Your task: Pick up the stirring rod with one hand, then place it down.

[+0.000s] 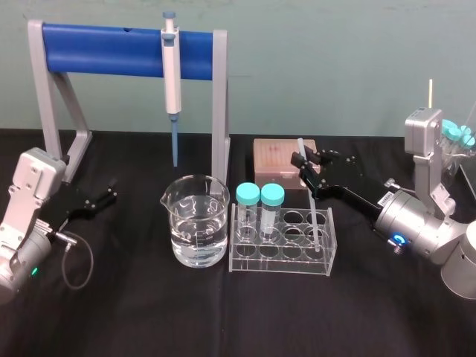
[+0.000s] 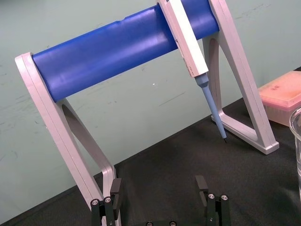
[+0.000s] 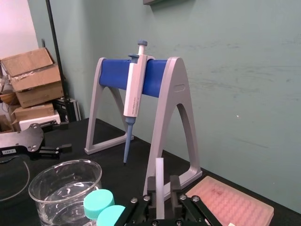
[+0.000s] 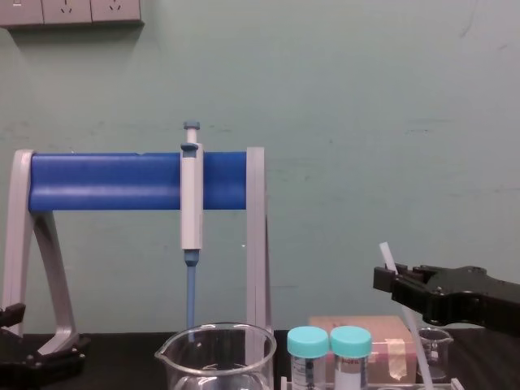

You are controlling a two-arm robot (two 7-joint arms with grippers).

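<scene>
Head view: we see the black right gripper [image 1: 307, 169] opening around the thin white translucent stirring rod [image 1: 315, 219], its foot in the clear plastic rack [image 1: 282, 256] at the middle of the black worktop [image 1: 134, 320]; the left gripper [image 1: 100, 199] rests near the left edge. Left wrist view: its fingers [image 2: 201, 184] stand apart. Right wrist view: the rod [image 3: 160, 174] stands upright between the pads [image 3: 175, 186]. Chest view: the rod's tip [image 4: 387, 254] juts above the gripper [image 4: 388, 280].

I am working in a lab: on my black bench [image 1: 111, 320] a blue-barred stand [image 1: 104, 48] holds a pipette [image 1: 172, 82]. Just in front of the stand sits a glass beaker [image 1: 197, 223] of clear liquid, and to the stand's right a clear rack [image 1: 297, 260] with teal-capped tubes [image 1: 248, 212] and a pink tip box [image 1: 277, 158].
</scene>
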